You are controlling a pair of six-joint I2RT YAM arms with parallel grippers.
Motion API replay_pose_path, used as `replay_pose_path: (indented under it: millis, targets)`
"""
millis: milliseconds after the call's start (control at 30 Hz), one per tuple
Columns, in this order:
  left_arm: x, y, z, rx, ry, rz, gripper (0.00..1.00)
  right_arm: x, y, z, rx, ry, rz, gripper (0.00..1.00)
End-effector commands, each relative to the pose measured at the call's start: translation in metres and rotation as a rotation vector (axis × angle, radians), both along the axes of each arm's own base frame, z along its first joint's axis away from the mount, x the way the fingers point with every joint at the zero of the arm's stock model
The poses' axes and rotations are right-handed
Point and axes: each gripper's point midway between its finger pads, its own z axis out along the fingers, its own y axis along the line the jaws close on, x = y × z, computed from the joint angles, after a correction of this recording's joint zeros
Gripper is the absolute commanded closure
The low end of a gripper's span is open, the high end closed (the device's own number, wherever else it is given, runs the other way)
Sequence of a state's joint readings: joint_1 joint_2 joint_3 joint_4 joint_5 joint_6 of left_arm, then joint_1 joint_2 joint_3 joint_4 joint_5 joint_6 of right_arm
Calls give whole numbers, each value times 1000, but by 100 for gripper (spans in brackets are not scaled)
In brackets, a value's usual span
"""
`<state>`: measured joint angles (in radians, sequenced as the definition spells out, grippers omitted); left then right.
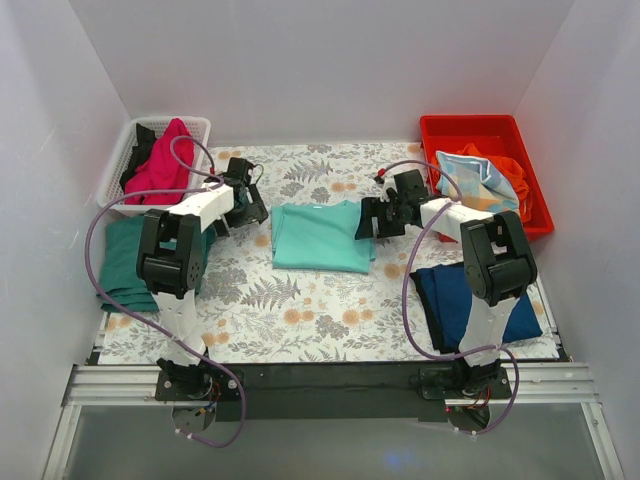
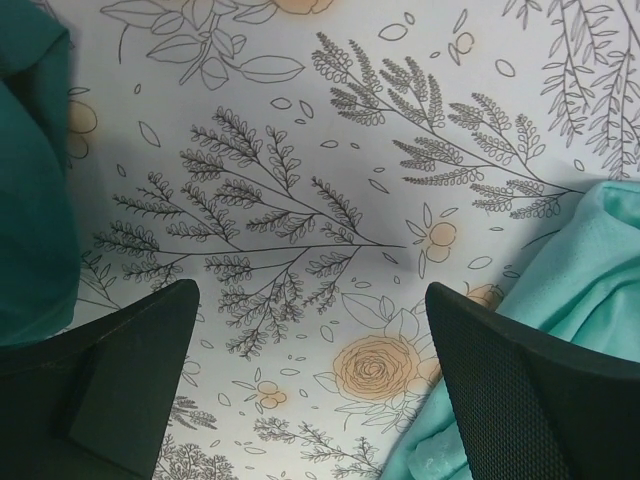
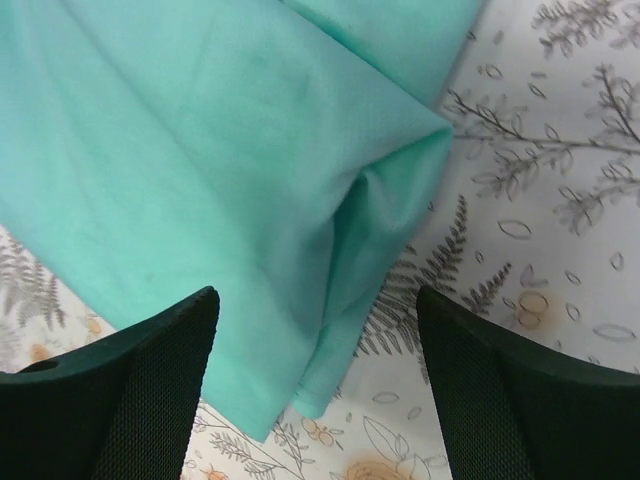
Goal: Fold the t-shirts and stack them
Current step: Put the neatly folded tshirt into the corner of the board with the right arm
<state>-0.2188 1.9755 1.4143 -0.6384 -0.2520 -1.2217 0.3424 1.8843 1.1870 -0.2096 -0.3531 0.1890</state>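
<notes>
A mint-green t-shirt (image 1: 320, 235) lies partly folded in the middle of the table. My left gripper (image 1: 250, 212) is open and empty just left of it; its wrist view shows the gripper (image 2: 310, 340) over bare floral cover, with the mint shirt's edge (image 2: 590, 270) by the right finger. My right gripper (image 1: 365, 225) is open at the shirt's right edge; in its wrist view the gripper (image 3: 315, 340) hovers above a folded corner of the mint shirt (image 3: 220, 160). A navy-blue shirt (image 1: 455, 300) lies folded at the near right. A magenta shirt (image 1: 165, 160) sits in the basket.
A dark teal-green cloth (image 1: 120, 260) lies at the left edge, also in the left wrist view (image 2: 30, 200). A white basket (image 1: 195, 125) stands back left with magenta and black cloth. A red bin (image 1: 470, 130) back right holds orange and pale-blue cloth.
</notes>
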Motion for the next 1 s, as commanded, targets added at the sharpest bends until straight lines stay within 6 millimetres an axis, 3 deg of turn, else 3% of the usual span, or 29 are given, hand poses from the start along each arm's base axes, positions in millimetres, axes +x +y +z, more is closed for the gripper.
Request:
replay_pose_path:
  millis: [0,133,400,500,533,600,633,800,867,967]
  targets:
    - [1,3,0,6,28,55,4,1,20,-7,136,44,55,15]
    - [-7,-5,-18,-28,116,56,4,-5,32,-18,193,110,98,19]
    - [-23,-18,-25,-94,192,56,4,-21,41,-38,243,222,121,35]
    - [-22,-28,-30,-134,197,14,4,-24,35,-47,205,234,110,61]
    - [-19,-32,-30,-134,194,-6,4,-24,34,-49,187,233,113,74]
    - [-22,-40,-32,-126,208,-67,4,-21,28,-55,141,249,100,85]
    - [-21,-42,-32,-124,201,-91,4,-20,26,-58,125,252,91,97]
    - [-30,-45,-31,-142,179,-132,4,-18,19,-51,66,259,35,99]
    - [-26,-45,-18,-148,137,-137,4,-16,8,-37,8,218,5,99]
    - [-18,-46,1,-152,81,-141,4,-28,-11,-16,-73,195,-21,99]
